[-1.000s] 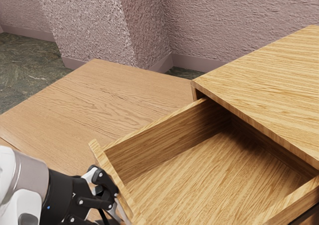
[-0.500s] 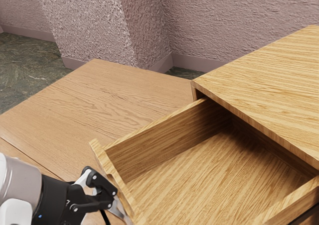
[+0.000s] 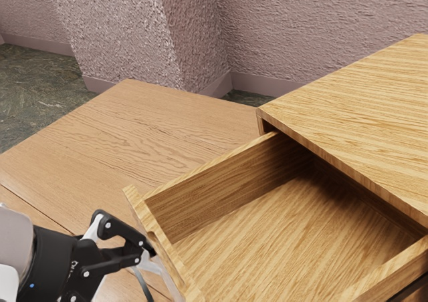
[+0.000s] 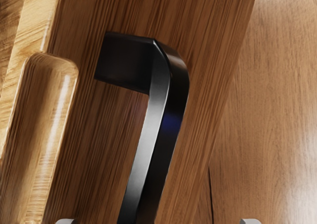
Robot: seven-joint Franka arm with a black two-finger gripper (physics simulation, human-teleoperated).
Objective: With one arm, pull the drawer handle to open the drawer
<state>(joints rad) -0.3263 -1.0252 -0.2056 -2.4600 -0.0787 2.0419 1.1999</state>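
Note:
The wooden drawer stands pulled far out of the cabinet, its inside bare. Its black bar handle is fixed to the drawer front and peeks out as a thin dark strip in the exterior view. My black gripper sits at the exterior view's lower left, just off the drawer's front corner. It is open: the two fingertips stand wide apart on either side of the handle without touching it.
The cabinet rests on a wide wooden table that stretches toward the exterior view's left. A textured pink pillar and wall stand behind, with dark floor beyond the table's edge.
My hand has shifted slightly toward the exterior view's left, still close to the drawer front. The drawer has stayed pulled out, hardly shifting.

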